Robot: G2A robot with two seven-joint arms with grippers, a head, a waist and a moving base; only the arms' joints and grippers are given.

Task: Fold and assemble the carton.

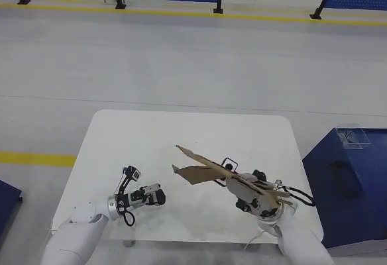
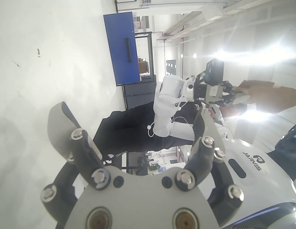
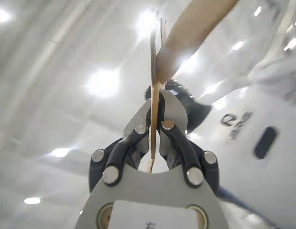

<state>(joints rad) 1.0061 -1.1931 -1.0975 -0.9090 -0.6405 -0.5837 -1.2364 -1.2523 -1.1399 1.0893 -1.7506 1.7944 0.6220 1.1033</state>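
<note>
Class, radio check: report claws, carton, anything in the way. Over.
Right claw shut on carton, held off the table. Left claw open, empty, apart. Nothing between them.

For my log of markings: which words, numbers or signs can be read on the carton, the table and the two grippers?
The carton: none visible.
The table: none.
The left gripper: none.
The right gripper: a white label, cut off at the picture's edge, unreadable.
</note>
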